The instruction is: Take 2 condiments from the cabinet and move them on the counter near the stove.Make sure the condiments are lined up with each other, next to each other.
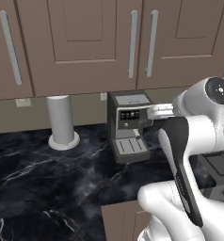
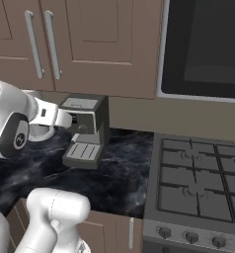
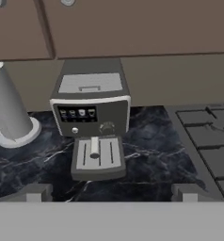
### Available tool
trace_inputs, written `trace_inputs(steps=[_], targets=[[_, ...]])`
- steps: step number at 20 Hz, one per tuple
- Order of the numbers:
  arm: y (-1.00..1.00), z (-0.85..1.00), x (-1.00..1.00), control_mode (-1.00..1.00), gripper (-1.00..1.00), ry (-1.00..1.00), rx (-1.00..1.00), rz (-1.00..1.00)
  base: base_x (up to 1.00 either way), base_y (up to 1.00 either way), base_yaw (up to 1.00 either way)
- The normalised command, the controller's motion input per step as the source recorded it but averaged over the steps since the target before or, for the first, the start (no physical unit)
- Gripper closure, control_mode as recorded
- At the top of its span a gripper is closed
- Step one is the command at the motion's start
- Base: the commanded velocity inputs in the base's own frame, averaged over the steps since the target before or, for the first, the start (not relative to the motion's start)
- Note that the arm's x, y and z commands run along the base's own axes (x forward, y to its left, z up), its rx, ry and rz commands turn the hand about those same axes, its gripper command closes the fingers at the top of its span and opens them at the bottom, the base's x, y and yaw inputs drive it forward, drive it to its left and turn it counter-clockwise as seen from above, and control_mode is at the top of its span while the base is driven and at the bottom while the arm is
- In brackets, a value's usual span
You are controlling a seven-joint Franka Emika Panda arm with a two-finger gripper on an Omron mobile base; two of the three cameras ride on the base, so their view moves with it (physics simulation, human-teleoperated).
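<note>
Currently at step one: nothing fetched, cabinet (image 1: 81,47) doors all shut, so the bottles should be behind a door, though I can't tell which.

Left base view: three long bar handles on the brown doors, one at left (image 1: 10,47), a pair (image 1: 132,44) in the middle. Black counter (image 1: 43,174) carries one coffee machine (image 1: 128,124) and one grey paper towel roll (image 1: 61,122) on its stand. Arm is folded in front, wrist pointing at the machine. Zero bottles on the counter.

Right base view: two handles (image 2: 40,44) close together above the coffee machine, one stove (image 2: 198,178) just right of it, with a strip of bare counter between them. A row of knobs (image 2: 191,237) along the stove front, four visible.

Hand view: gripper (image 3: 111,193) with two fingertips (image 3: 36,193) wide apart, holding nothing, facing the coffee machine.

Next move, I'd say: raise the hand to a door handle, grip it, swing the door out. The coffee machine sits right below, so clearance is tight.
</note>
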Motion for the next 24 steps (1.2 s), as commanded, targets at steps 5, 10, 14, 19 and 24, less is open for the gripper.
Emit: trace_inputs(steps=[5, 10, 14, 19, 24], targets=[[0.00, 0.00, -0.10, -1.00, -1.00, 0.00, 0.00, 0.13, 0.00, 0.00, 0.00], [0.00, 0.00, -0.04, -1.00, -1.00, 0.00, 0.00, 0.13, 0.00, 0.00, 0.00], [0.01, 0.00, 0.00, -1.00, -1.00, 0.00, 0.00, 0.04, 0.00, 0.00, 0.00], [0.00, 0.00, 0.00, 1.00, -1.00, 0.00, 0.00, 0.00, 0.00, 0.00, 0.00], [0.00, 0.00, 0.00, 1.00, -1.00, 0.00, 0.00, 0.00, -0.80, 0.00, -0.11]])
